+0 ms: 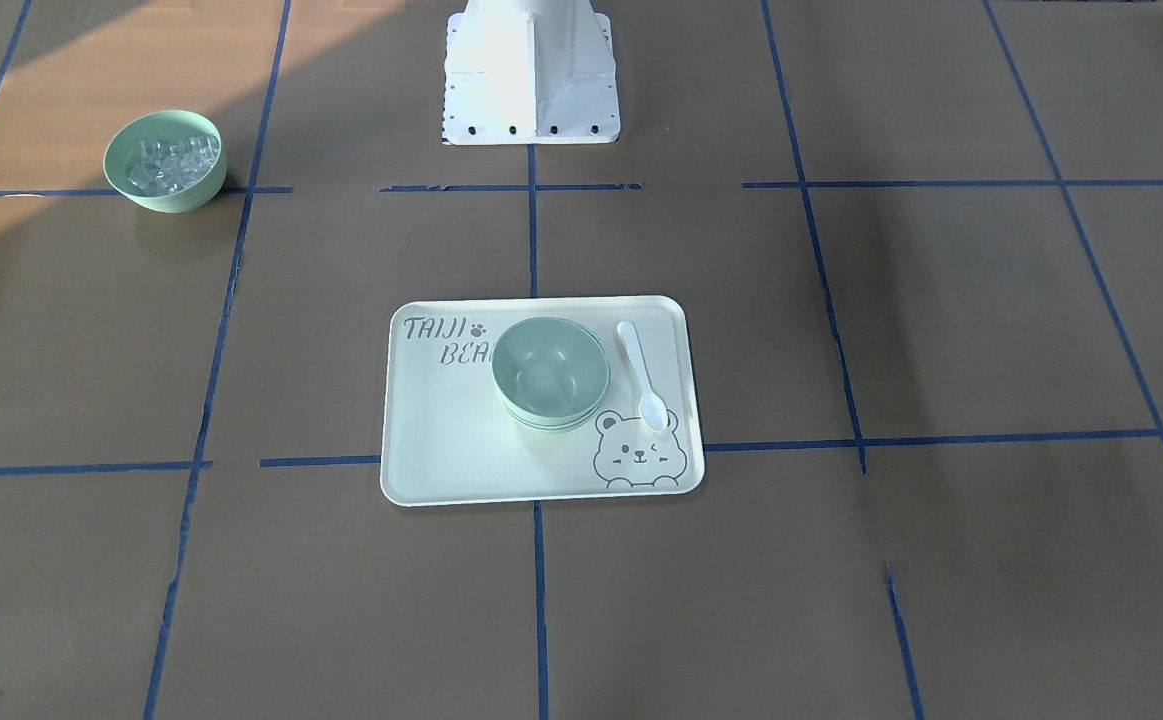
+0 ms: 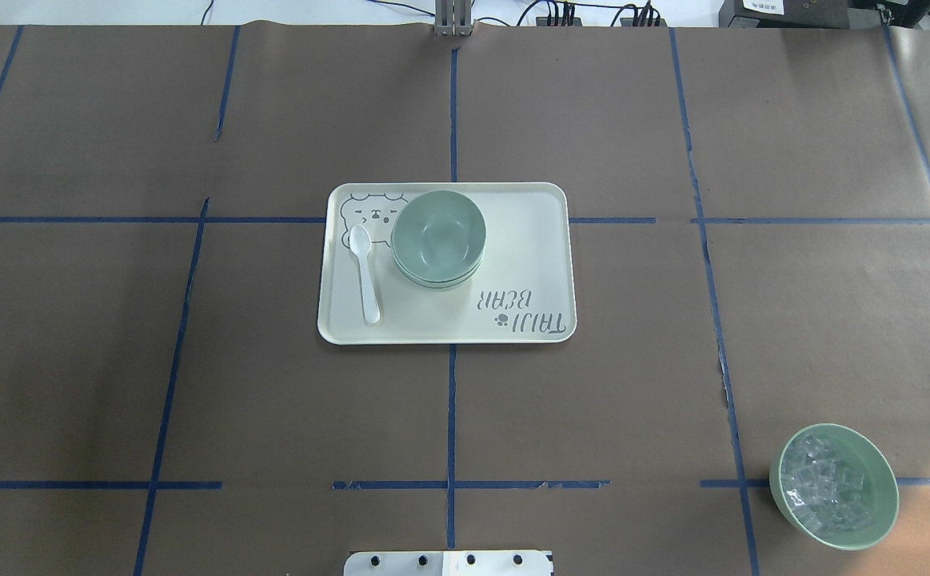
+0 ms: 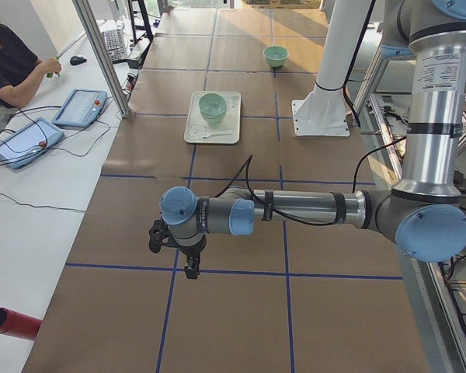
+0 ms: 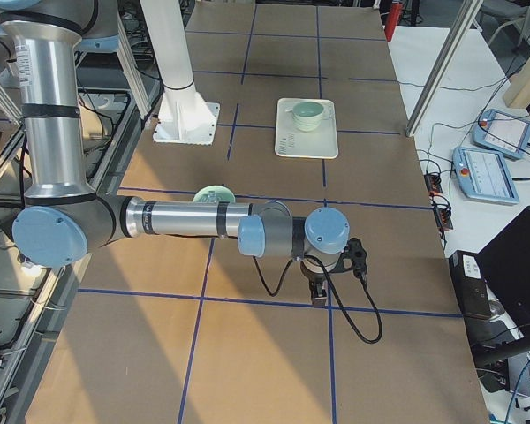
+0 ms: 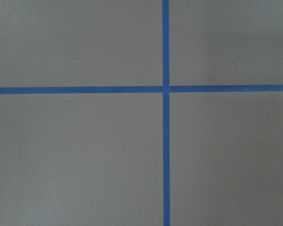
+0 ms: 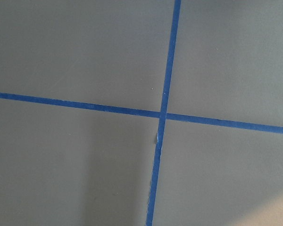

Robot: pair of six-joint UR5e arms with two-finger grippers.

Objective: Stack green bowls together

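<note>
the left gripper (image 3: 191, 270) hangs low over bare brown paper (image 2: 289, 416) at the table's left end, and the right gripper (image 4: 319, 295) does the same at the right end. each shows only in a side view, so whether its jaws are parted or closed cannot be told, though nothing is seen hanging from either. both wrist cameras look down on nothing but paper and a cross of blue tape (image 5: 165, 141). both grippers are well apart from the work. at the table's middle the green bowls (image 2: 437, 238) sit nested, one inside another, upright on the cream tray (image 2: 528, 264). layered rims show below the top bowl, but the exact count is hard to read. a white spoon (image 2: 365, 276) lies on the tray just beside the stack, not touching it. a separate green bowl of clear cubes (image 2: 832, 486) stands far off near the robot's right side. the stacking looks complete. the risks from here would be an arm coming back in and knocking the stack askew or onto the spoon, or the cube-filled bowl being taken for one of the set and spilling.
</note>
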